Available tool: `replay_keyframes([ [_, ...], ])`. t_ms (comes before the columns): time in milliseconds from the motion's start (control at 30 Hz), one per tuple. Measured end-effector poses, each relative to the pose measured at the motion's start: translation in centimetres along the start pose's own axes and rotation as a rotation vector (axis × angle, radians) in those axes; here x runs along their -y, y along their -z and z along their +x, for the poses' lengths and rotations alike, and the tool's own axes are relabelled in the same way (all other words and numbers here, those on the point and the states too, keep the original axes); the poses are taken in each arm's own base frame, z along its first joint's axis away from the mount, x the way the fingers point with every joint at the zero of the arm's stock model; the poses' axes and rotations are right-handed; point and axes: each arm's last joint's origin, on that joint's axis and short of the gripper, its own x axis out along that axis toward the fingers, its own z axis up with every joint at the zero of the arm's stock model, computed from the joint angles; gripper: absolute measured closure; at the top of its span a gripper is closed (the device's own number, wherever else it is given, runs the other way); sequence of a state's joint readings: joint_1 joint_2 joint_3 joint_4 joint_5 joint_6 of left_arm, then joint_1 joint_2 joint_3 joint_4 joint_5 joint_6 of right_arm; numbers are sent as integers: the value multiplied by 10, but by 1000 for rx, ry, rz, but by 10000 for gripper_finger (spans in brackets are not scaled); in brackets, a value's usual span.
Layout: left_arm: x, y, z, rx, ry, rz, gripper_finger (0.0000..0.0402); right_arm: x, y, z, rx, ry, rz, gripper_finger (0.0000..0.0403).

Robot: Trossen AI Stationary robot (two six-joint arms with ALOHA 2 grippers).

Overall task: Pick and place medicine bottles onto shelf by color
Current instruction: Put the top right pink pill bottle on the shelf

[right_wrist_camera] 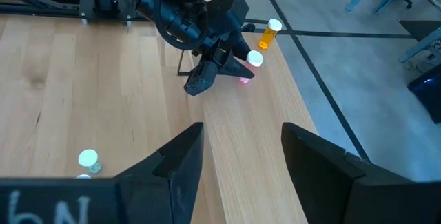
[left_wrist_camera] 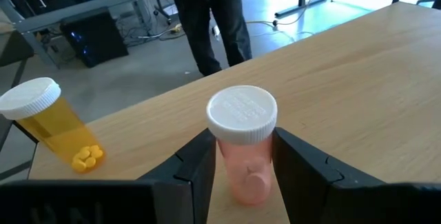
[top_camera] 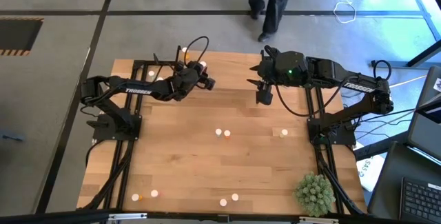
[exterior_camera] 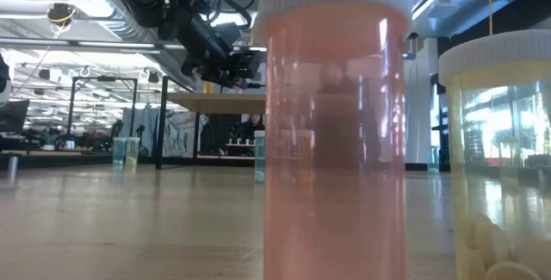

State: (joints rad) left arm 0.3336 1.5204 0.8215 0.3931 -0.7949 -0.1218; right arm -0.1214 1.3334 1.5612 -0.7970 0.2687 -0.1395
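My left gripper (top_camera: 207, 80) is at the table's far left, over the small raised shelf (exterior_camera: 215, 102), shut on a red-pink medicine bottle (left_wrist_camera: 242, 162) with a white cap. An orange bottle (left_wrist_camera: 52, 127) stands upright on its base beside it, near the far edge; it also shows in the high view (top_camera: 184, 50). My right gripper (top_camera: 264, 97) hangs open, high above the table's far middle, with nothing between its fingers (right_wrist_camera: 241, 138). Several more bottles stand scattered on the table, two at its middle (top_camera: 222, 134). My left gripper pinches the pink bottle's body just under the cap (left_wrist_camera: 222, 156) between its two fingers, one on each side. The fingers come nearly level, slanting a little down. The bottle stands about upright, cap up. Whether its base rests on the board below, I cannot tell.
A pink bottle (exterior_camera: 331, 125) and a pale yellow one (exterior_camera: 499, 159) stand right before the low camera. More bottles stand along the near edge (top_camera: 154, 194) (top_camera: 229, 199) and at the right (top_camera: 284, 133). A spiky green plant ball (top_camera: 315, 193) sits near right. A person (top_camera: 269, 3) stands beyond the far edge.
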Motion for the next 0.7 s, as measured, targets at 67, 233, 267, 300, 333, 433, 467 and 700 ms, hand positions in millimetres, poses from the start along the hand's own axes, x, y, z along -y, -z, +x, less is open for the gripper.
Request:
replay_keyframes([
  [67,0,0,0,0,-4,1,269,0,0,0,1,0,0,205],
  [233,-1,0,0,0,-9,0,269,0,0,0,0,0,0,205],
  [267,-1,0,0,0,-9,1,269,0,0,0,0,0,0,205],
  [300,-1,0,0,0,-9,1,269,0,0,0,0,0,0,205],
  [333,-1,0,0,0,-9,1,269,0,0,0,0,0,0,205],
  [433,-1,0,0,0,-9,-1,269,0,0,0,0,0,0,205],
  [467,-1,0,0,0,-9,-1,269,0,0,0,0,0,0,205],
  [700,0,0,0,-2,1,-2,269,0,0,0,0,0,0,205],
])
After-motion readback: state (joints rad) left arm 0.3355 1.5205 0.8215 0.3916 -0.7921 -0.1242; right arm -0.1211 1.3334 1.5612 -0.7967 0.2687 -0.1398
